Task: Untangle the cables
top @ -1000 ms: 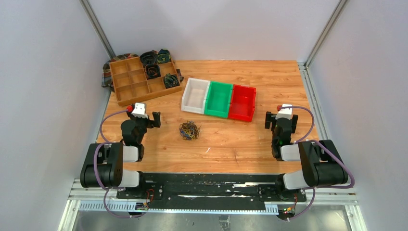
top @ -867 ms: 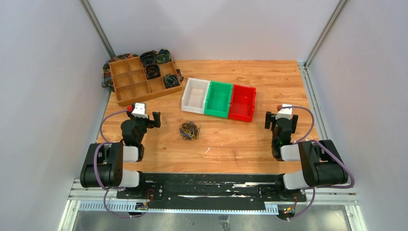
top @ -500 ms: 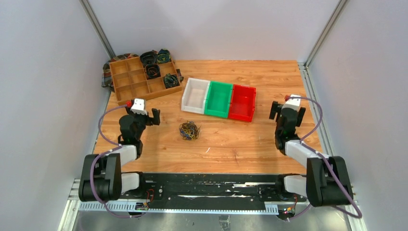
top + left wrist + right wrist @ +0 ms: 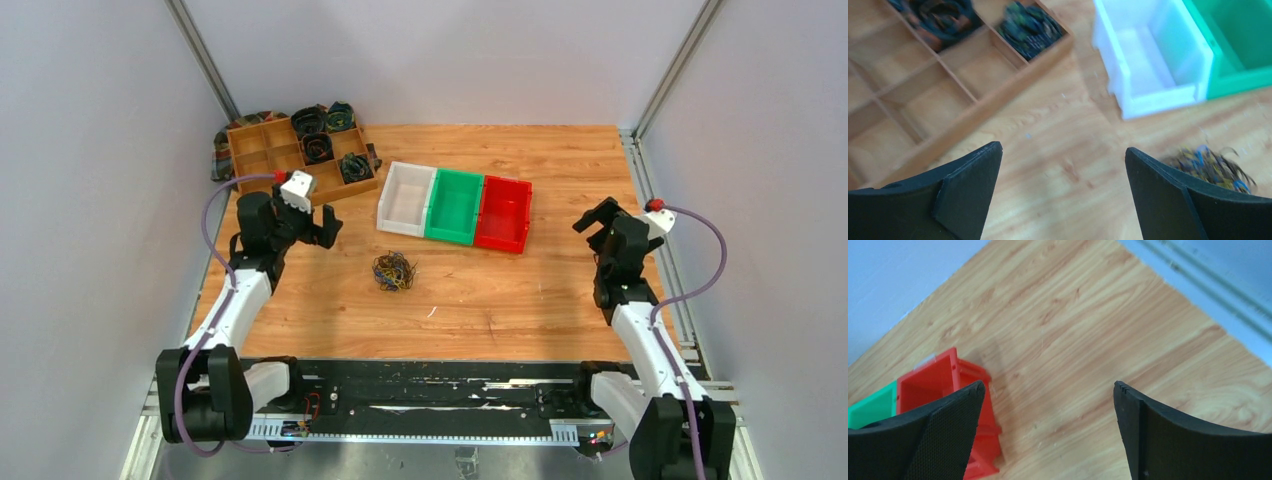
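While left gripper (image 4: 1060, 150) and right gripper (image 4: 1049, 384) gape, one cable tangle (image 4: 393, 271), three bins (image 4: 455, 205).

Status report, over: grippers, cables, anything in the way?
Left gripper and right gripper open, empty. Cables tangled, untouched, near white bin. Nothing in the way.

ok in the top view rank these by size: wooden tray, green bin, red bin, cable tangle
1. wooden tray, largest
2. green bin and red bin, look about alike, so not ranked
3. cable tangle, smallest
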Controlling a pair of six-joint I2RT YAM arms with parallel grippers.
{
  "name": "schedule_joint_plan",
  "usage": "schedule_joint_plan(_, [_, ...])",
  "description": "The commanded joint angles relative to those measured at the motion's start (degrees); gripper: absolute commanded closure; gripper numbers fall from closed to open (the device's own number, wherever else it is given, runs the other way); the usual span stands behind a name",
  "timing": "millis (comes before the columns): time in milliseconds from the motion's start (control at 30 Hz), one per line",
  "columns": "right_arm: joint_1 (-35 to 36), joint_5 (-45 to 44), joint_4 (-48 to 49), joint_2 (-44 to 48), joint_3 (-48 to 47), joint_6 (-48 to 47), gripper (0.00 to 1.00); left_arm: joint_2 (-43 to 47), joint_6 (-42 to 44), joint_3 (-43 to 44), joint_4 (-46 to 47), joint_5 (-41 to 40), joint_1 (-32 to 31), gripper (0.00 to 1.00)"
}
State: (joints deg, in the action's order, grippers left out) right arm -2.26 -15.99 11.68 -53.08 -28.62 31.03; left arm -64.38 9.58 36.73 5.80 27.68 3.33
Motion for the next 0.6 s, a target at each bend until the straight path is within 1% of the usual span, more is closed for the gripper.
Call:
schedule_joint_plan(0, [-1.20, 16.87, -10.04, -4.18, -4.78, 5.78, 0.01, -3.04, 6.65, 6.01, -18.79, 6.10, -3.75, 0.02])
schedule_joint_plan(67, [1.05, 18.69, -16.31, -8.46, -8.85, 4.26, 0.01, -5.16, 10.52, 8.01, -22.96, 5.84, -6.10, 0.02])
schedule_joint_plan(100, [2.90, 17.86, -19.05, -10.70, -10.84, 3.31, 0.01, -6.28, 12.52, 8.76, -24.81, 5.81, -7.29, 0.02])
schedule_joint_plan(200, [11.11, 12.41, -27.40, -17.19, -16.71, -0.02, 0.01, -9.36, 17.07, 11.14, -29.21, 6.16, -10.01, 0.02])
schedule_joint_plan(233, [14.77, 10.72, -29.28, -18.21, -18.05, -1.00, 0.03, -10.51, 17.85, 11.96, -30.37, 6.30, -10.55, 0.02])
schedule_joint_plan(300, [19.07, 10.44, -29.44, -18.15, -17.79, -3.25, 0.08, -13.06, 18.37, 13.08, -31.42, 6.65, -11.37, 0.02])
schedule_joint_plan(333, [20.74, 10.68, -28.29, -17.15, -16.53, -3.59, 0.09, -13.93, 18.29, 13.48, -31.54, 6.91, -11.65, 0.02])
schedule_joint_plan(467, [26.33, 12.51, -20.25, -10.06, -10.16, -3.73, 0.07, -16.40, 18.41, 14.02, -30.72, 7.99, -13.59, 0.01])
schedule_joint_plan(567, [29.26, 11.92, -20.99, -7.27, -9.13, -3.91, 0.07, -17.94, 18.20, 14.46, -29.48, 8.32, -15.27, 0.01])
